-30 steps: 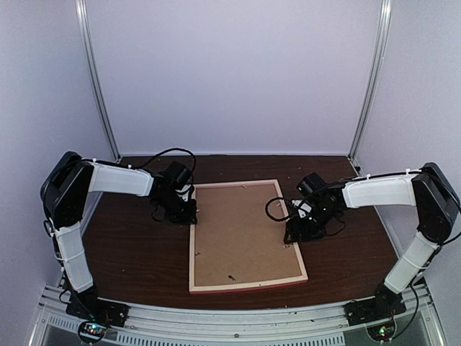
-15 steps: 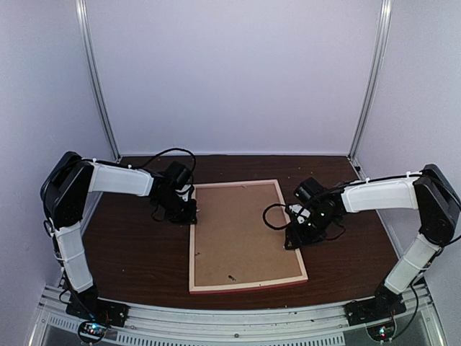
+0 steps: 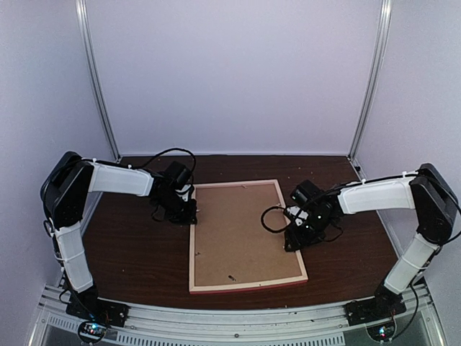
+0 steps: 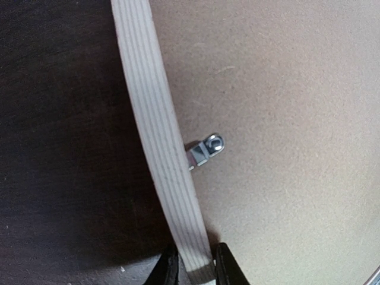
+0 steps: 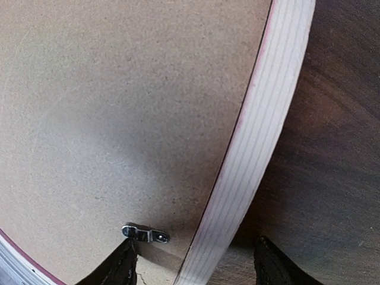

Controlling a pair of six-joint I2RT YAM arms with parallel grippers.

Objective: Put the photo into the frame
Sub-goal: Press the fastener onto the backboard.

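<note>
top cam: fixed, high above near edge of counter, looks down/fwd, takes in all of it from far off. l wrist cam: v close, straight down on frame left rail. r wrist cam: v close, down on right rail. all 3 share frame + backing board.

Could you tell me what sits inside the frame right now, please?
A brown backing board fills the frame, with small metal tabs at its rails. Whether the photo lies beneath is hidden.
</note>
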